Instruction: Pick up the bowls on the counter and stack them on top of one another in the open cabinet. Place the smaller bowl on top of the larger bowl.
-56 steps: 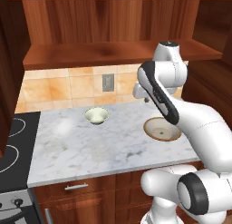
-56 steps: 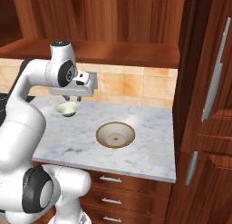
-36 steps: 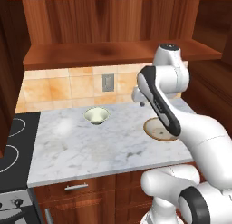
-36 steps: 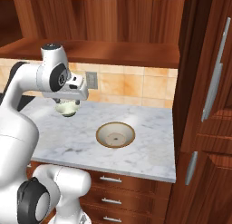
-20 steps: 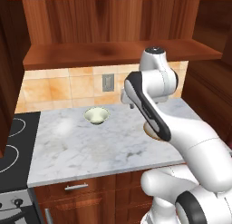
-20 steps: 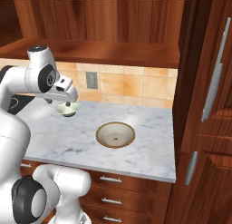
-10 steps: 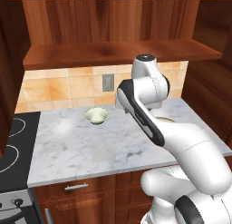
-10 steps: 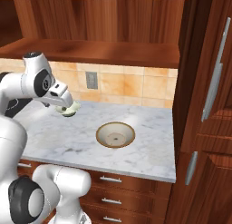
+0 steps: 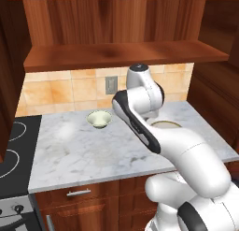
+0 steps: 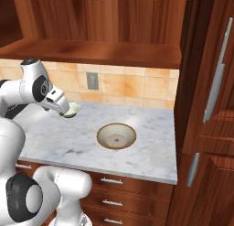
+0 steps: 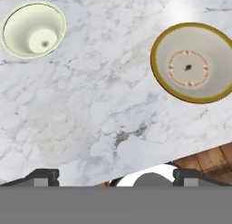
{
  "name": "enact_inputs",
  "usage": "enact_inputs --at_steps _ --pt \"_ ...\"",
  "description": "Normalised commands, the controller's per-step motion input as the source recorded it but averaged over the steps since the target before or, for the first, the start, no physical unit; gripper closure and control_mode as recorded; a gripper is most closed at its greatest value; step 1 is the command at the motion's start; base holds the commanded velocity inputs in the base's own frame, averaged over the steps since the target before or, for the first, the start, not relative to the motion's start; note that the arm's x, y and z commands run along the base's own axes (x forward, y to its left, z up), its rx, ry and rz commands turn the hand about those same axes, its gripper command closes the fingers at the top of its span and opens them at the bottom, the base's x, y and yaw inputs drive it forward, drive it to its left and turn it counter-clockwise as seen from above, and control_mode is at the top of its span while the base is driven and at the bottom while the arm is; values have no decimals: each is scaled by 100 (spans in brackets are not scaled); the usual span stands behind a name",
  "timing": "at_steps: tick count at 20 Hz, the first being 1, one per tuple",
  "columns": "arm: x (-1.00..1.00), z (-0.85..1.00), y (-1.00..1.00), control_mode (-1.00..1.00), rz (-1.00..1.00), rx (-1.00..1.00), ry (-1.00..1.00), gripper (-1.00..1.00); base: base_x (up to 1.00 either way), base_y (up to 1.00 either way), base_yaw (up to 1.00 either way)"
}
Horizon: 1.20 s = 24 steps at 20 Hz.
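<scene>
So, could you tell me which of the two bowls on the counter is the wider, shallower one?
The larger bowl, tan-brown rimmed with a pale speckled inside; the smaller bowl is deep and cream-green.

You're facing a kitchen wall of square orange-tan tiles (image 9: pixel 70 90) with a grey wall outlet (image 10: pixel 92 81) set in it. Reddish-brown wood panelling (image 9: pixel 116 19) runs above. To your left sits a black stovetop (image 9: pixel 14 150) with ring burners. Below the marble edge are brown wooden drawers (image 10: pixel 119 193) with metal handles. On your right stands a tall wooden cupboard (image 10: pixel 210 129) with long silver handles (image 10: pixel 217 78).
</scene>
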Motion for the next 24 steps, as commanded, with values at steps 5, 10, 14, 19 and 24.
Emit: enact_inputs --at_steps 5,10,14,19,24 --pt "24 -21 16 -100 -11 0 3 -100 0 0 0" --pt "25 -19 13 -100 -10 0 2 -100 0 0 0" --pt "25 -17 10 -100 -9 0 0 -100 0 0 0" --pt "26 -16 8 -100 -8 0 1 -100 0 0 0" --pt "24 -14 6 -100 -6 0 1 -100 0 0 0"
